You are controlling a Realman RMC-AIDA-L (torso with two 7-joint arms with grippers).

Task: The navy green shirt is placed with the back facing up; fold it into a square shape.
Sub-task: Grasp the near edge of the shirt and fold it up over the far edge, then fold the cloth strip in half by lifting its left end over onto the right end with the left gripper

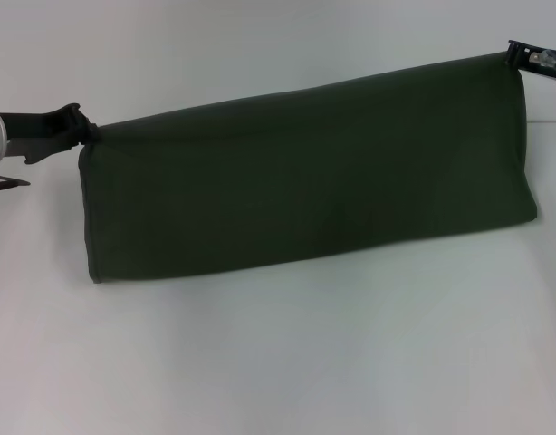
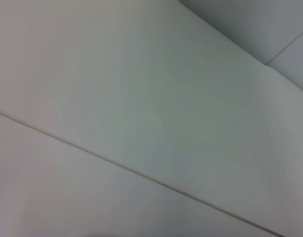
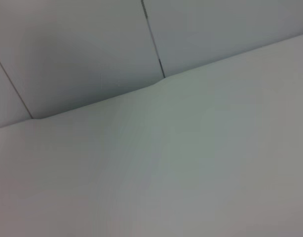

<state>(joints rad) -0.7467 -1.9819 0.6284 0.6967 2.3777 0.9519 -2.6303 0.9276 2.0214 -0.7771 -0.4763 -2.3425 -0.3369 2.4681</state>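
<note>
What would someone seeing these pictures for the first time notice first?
The navy green shirt, stretched into a long dark band across the white table, dominates the head view. The left gripper pinches its upper corner at the left, and the right gripper holds the higher corner at the far right, so the top edge slants. Both wrist views show only bare white surface.

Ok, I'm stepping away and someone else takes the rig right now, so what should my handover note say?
Left gripper: shut on the navy green shirt, pinching its top left corner.
Right gripper: shut on the shirt's top right corner, higher in the head view.
Shirt: stretched between both grippers as a long band, plain side showing, lower edge on the white table.
Done: it appears folded lengthwise at least once.
Left: lay it down and fold the band across itself until it is square. The wrist views show only bare surfaces.
</note>
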